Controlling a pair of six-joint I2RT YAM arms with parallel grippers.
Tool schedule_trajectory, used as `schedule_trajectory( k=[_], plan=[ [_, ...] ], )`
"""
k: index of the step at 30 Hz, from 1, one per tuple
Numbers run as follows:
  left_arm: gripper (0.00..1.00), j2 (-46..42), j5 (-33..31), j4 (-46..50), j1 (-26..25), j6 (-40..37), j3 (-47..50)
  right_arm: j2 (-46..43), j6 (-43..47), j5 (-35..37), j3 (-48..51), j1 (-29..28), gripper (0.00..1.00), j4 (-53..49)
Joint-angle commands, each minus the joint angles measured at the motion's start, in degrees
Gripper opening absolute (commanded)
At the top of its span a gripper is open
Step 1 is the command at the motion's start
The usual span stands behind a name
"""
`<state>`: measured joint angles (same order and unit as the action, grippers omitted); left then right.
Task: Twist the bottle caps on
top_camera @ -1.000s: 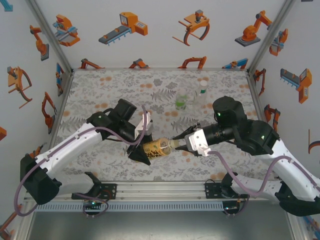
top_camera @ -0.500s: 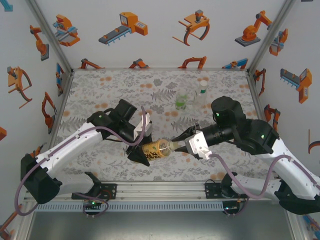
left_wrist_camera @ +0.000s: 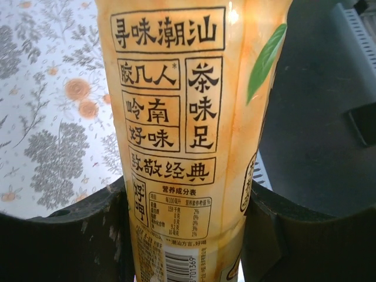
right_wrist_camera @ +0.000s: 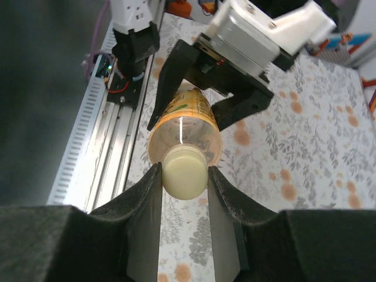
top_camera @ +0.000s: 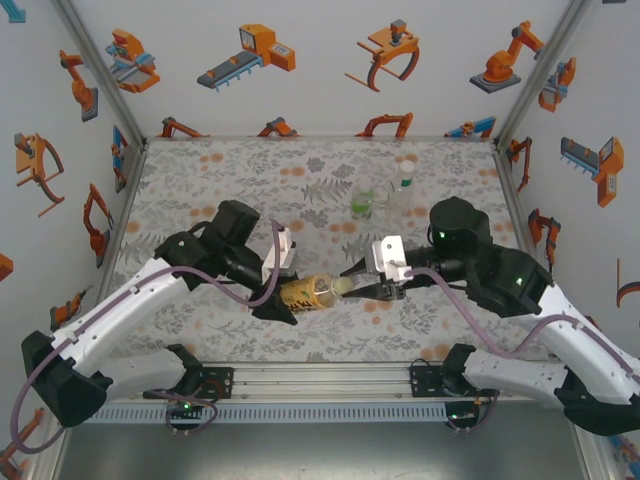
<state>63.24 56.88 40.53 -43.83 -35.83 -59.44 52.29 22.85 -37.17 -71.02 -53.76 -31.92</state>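
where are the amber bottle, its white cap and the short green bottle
amber-yellow plastic bottle with yellow label [left_wrist_camera: 176, 147], left wrist view, middle of label
small round white plastic cap [right_wrist_camera: 184, 172], right wrist view, flat top
short green-tinted plastic bottle [top_camera: 362, 203], top external view, body

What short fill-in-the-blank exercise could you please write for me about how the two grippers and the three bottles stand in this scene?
1. The amber-yellow bottle is clamped around its labelled body by the ____.
2. The pale cap at its mouth is pinched by the ____.
3. Farther back, the green-tinted bottle and the slim clear bottle stand ____ on the table.
Missing words: left gripper; right gripper; upright.
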Motion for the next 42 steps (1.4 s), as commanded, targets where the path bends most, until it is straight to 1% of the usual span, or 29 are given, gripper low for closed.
schedule_trajectory(
  k=[1, 7, 13, 17, 19, 22, 28, 32, 35, 37, 39, 42],
  plan=[
    [0.00, -2.2, -1.0, -9.5, 0.4, 3.3, 0.6, -0.7, -16.6, 6.6, 5.9, -0.6, 0.00, 10.8],
    [0.00, -3.1, -0.3, -10.8, 0.7, 2.7, 1.5, -5.2, -24.4, 13.3, 13.7, -0.6, 0.00, 20.7],
    [0.00, -3.0, 0.5, -11.8, 0.8, 3.3, 1.6, -8.6, -28.8, 15.2, 20.7, -0.5, 0.00, 32.3],
    [0.00, -2.8, 1.8, -12.3, 0.8, 3.2, 1.7, -9.6, -30.6, 14.4, 23.6, -0.6, 0.00, 37.5],
    [0.00, -2.6, 2.0, -12.5, 0.8, 3.3, 1.7, -10.0, -31.5, 14.3, 24.3, -0.6, 0.00, 38.6],
    [0.00, -2.6, 1.4, -13.4, 0.9, 4.1, 1.7, -9.6, -32.9, 16.4, 23.9, -0.6, 0.00, 36.6],
    [0.00, -2.9, -6.0, -15.0, 1.0, 7.2, 1.5, -9.0, -37.9, 24.5, 23.7, -0.6, 0.00, 32.6],
    [0.00, -3.4, -13.0, -16.0, 1.0, 8.8, 1.5, -7.8, -43.6, 30.7, 23.1, -0.6, 0.00, 30.4],
    [0.00, -4.4, -16.7, -17.6, 1.0, 9.9, 2.2, -6.6, -51.4, 36.8, 23.3, -0.5, 0.00, 30.0],
    [0.00, -5.0, -19.2, -19.3, 1.0, 10.6, 2.8, -5.3, -59.0, 40.3, 23.6, -0.6, 0.00, 30.0],
    [0.00, -5.0, -21.7, -20.0, 1.0, 11.0, 2.9, -3.6, -66.2, 42.0, 23.1, -0.5, 0.00, 29.8],
    [0.00, -4.7, -25.6, -20.5, 0.9, 11.2, 2.9, -0.5, -77.3, 42.7, 22.4, -0.5, 0.00, 30.9]
  ],
)
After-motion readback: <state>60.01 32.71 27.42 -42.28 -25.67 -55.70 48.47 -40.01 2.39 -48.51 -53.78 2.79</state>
